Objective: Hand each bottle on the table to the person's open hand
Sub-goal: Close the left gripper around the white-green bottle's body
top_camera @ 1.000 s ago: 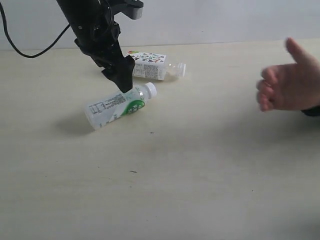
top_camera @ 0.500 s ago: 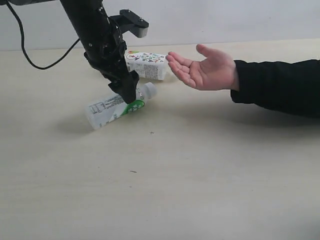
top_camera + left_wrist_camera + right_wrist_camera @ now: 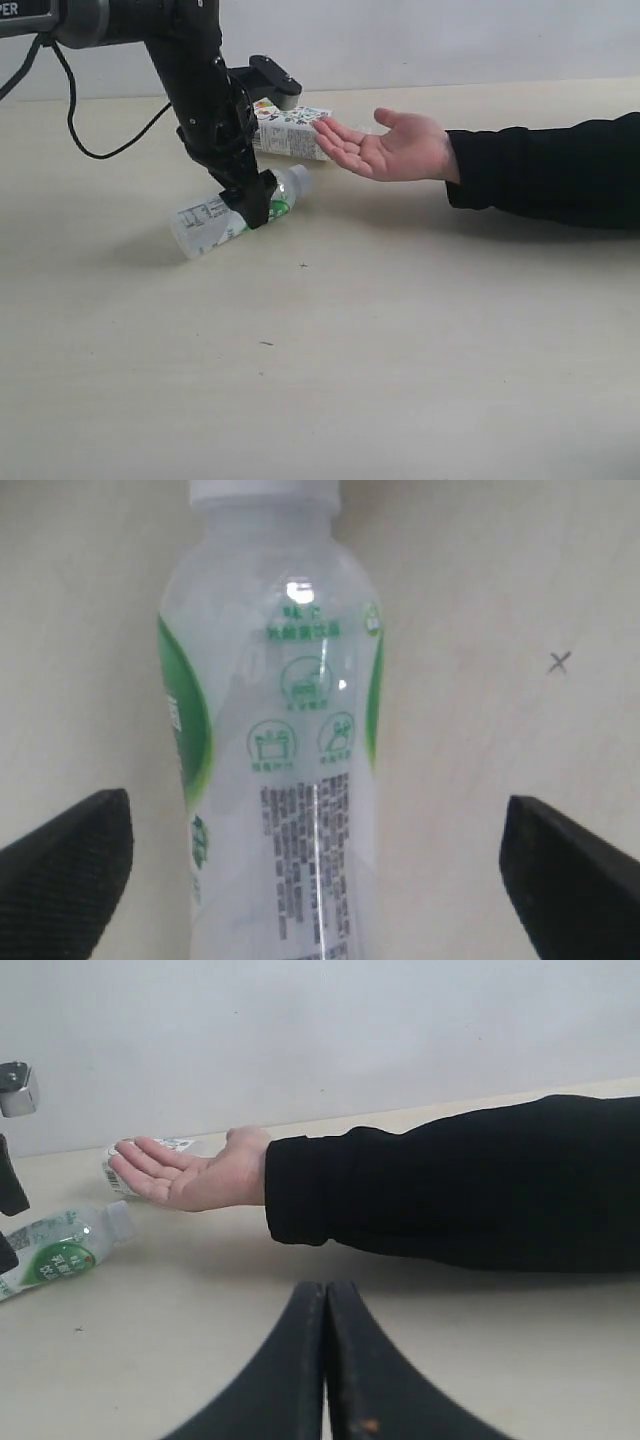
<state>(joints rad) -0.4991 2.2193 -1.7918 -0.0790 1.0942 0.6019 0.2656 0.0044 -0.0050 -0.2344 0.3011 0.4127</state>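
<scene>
a: where's the white-green bottle (image 3: 232,212)?
b: lying on its side on the tabletop (image 3: 400,350), around 9 o'clock in the exterior view. white cap (image 3: 299,180) points to 2 o'clock. the floral bottle (image 3: 290,132) lies just behind it at 1 o'clock, also on its side. only those two bottles show.
a: claws?
b: left claw (image 3: 312,875) is spread wide, one finger each side of the body. wrist view shows gaps on both sides, so it's pinching nothing yet. right claw (image 3: 326,1360) is pressed together, empty, not in the exterior view.
a: receiver?
b: open hand (image 3: 392,150) is palm up, near the cap at its 2 o'clock, fingertips in front of the floral bottle.
a: handling guess?
b: body looks see-through, likely near empty, so light. thin plastic, so a hard squeeze would probably dent it. it's round and may roll if one finger lands first. glossy label, probably a bit slick.
a: where to grab?
b: across the mid-body on the label, right where the claw straddles it. not the neck or cap: too narrow there, and the bottle would likely swing. close evenly and moderately.
</scene>
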